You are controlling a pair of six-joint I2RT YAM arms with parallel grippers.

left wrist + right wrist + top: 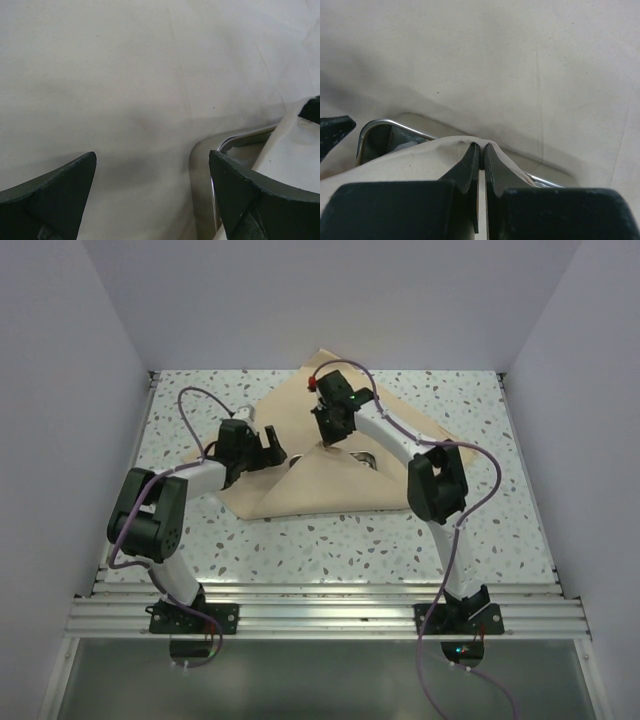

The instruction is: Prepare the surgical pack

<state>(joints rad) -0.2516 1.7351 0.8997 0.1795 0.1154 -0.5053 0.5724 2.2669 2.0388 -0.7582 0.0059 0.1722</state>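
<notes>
The beige cloth sheet (300,495) lies spread on the table, partly folded over the steel tray (366,462). My right gripper (336,432) is shut on a fold of the cloth (420,160) and holds it over the tray, whose rim (374,125) shows beneath. My left gripper (276,452) is open and empty just above the flat cloth (125,75), with its right finger (250,195) at the tray's corner (202,155). In its own view the right gripper (482,147) pinches the fold at its tips. Instruments and gauze are hidden by the cloth.
The speckled table (450,540) is bounded by white walls on three sides and a metal rail (320,605) at the near edge. A tip of the left gripper's finger (334,131) shows at the left of the right wrist view.
</notes>
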